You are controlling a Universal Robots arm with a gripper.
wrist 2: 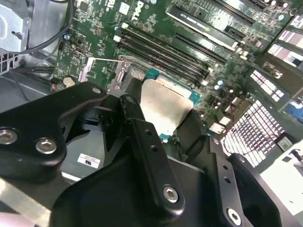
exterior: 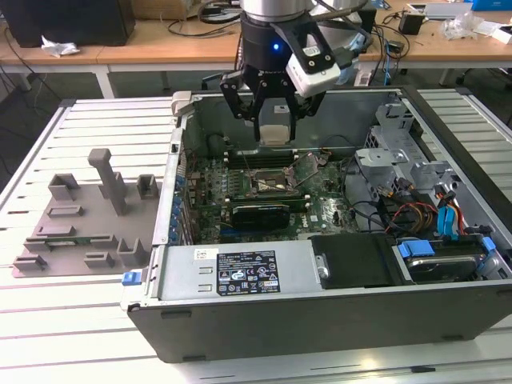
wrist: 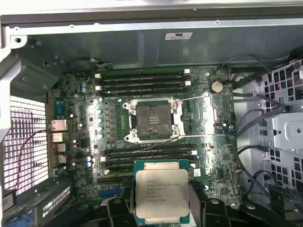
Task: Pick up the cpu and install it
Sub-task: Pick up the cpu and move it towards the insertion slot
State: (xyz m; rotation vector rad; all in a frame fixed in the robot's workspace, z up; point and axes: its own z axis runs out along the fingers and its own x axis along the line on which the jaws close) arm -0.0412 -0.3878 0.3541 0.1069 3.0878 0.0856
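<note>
Grey moulded tray (exterior: pixel 88 216) on the slatted surface (exterior: pixel 48 320), well to the exterior view's left of the socket (exterior: pixel 268 180), outside the open computer case (exterior: pixel 320 320). Socket sits on the motherboard (wrist: pixel 213 156), frame open, contacts showing. Claw (exterior: pixel 275 122) hangs above the socket, clenched on the cpu (exterior: pixel 274 134), fingers (wrist 2: pixel 139 127) pinching opposite edges. Cpu clear of the socket, not touching it, silver top facing up. Cable bundle (exterior: pixel 416 216) to the exterior view's right of the socket

The cpu (wrist: pixel 161 196), in the hand (exterior: pixel 276 126), hangs above the motherboard (exterior: pixel 328 210).
</note>
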